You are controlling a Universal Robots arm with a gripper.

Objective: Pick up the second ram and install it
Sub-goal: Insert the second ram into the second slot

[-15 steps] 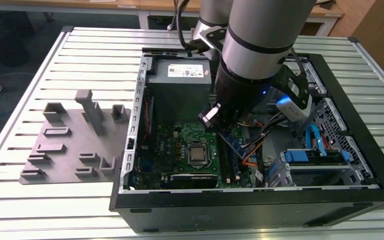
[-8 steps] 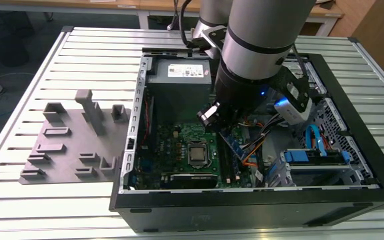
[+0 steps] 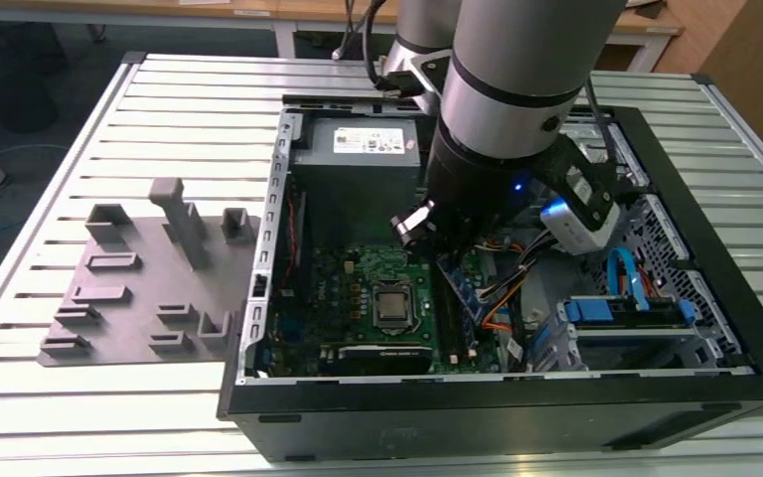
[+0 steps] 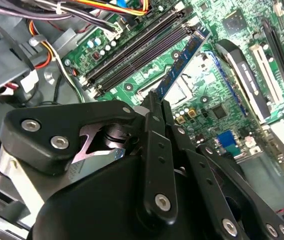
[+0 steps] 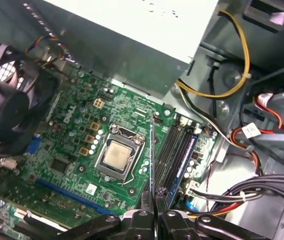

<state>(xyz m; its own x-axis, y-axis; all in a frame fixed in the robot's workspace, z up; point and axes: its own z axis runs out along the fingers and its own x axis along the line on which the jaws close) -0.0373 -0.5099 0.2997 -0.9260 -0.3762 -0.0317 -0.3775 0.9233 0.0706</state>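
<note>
Here, hanging inside the open computer case at the centre of the exterior view, gripping the second ram between the closed fingers of the gripper. Holding the second ram by one end in the first wrist view (a dark sliver, seen edge-on), with the gripper pinching it from both flat sides. Hovering it above the green motherboard, between the square processor socket and the long black memory slots, just beside the slots rather than in them, with bundled cables crowding the case beyond. Showing its blue face in the second wrist view, with the second ram jutting out from the gripper and running at a slant to the memory slots. Touching the board or not: impossible to tell. Sharing the slatted metal table with a grey plastic fixture, lying just beside the case at the exterior view's left.
</note>
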